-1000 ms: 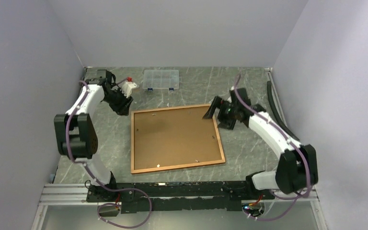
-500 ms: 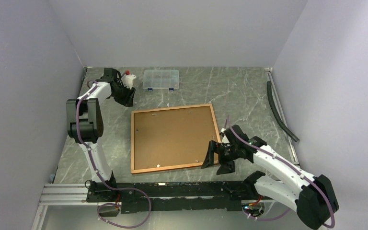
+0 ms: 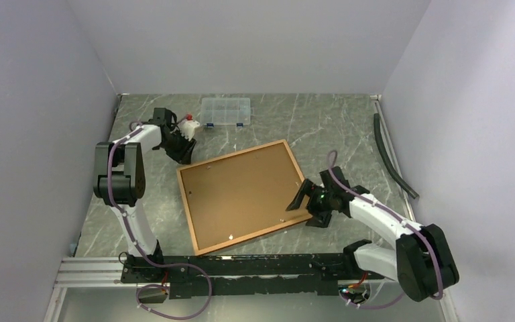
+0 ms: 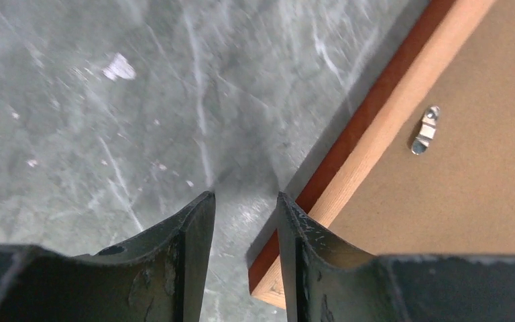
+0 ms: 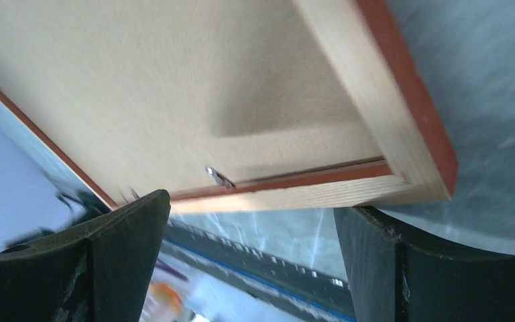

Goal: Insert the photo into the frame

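Observation:
The frame (image 3: 231,155) lies face down mid-table, turned at an angle, its wood-coloured back up. The brown backing board (image 3: 241,191) sits in it. The photo is not in view. My left gripper (image 3: 185,150) is at the frame's far left corner, slightly open and empty. In the left wrist view (image 4: 245,198) its right finger is over the corner of the frame (image 4: 389,127). My right gripper (image 3: 302,203) is wide open at the frame's near right corner. In the right wrist view (image 5: 251,208) that corner of the frame (image 5: 375,87) sits just beyond the jaws, with nothing held.
A small clear plastic compartment box (image 3: 225,111) stands at the back of the table. A black hose (image 3: 392,157) lies along the right edge. Metal clips (image 4: 426,129) hold the backing board. The walls close in on three sides.
The frame has turned counter-clockwise, its far right corner swinging away. My right gripper moved down along its right side to the near right corner. My left gripper moved down to the far left corner.

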Available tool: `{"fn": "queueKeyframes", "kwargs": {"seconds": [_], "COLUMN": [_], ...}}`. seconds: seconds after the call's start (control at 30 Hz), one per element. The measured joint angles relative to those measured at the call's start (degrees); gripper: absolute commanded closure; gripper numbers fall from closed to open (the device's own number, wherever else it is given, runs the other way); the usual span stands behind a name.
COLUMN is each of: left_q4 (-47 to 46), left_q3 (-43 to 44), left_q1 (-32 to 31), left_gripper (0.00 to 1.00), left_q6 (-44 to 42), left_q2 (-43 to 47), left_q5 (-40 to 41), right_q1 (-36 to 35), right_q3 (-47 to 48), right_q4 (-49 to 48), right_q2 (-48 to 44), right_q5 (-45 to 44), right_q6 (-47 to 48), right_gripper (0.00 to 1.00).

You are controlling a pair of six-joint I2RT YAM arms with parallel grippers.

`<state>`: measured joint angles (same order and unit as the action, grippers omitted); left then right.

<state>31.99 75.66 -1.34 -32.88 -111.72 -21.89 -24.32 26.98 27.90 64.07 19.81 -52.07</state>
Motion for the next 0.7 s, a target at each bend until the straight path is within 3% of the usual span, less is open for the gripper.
{"fn": "queueKeyframes", "kwargs": {"seconds": [0.27, 0.7], "left_q4": [1.2, 6.56], "left_q3": [-6.32, -12.07], "left_q1": [-2.21, -11.13], "left_gripper": [0.56, 0.56], "left_q6": [-2.08, -2.49], "left_q2": [4.74, 9.31], "left_q5": [-0.9, -5.62], "right_q1": [17.03, 23.65], "right_q3": [4.37, 24.24], "right_q4": [-7.98, -12.96], "right_q2": [8.63, 26.82], "right_q5": [-0.39, -1.86], "right_q6": [0.04, 1.14], "right_gripper": [0.05, 0.06]}}
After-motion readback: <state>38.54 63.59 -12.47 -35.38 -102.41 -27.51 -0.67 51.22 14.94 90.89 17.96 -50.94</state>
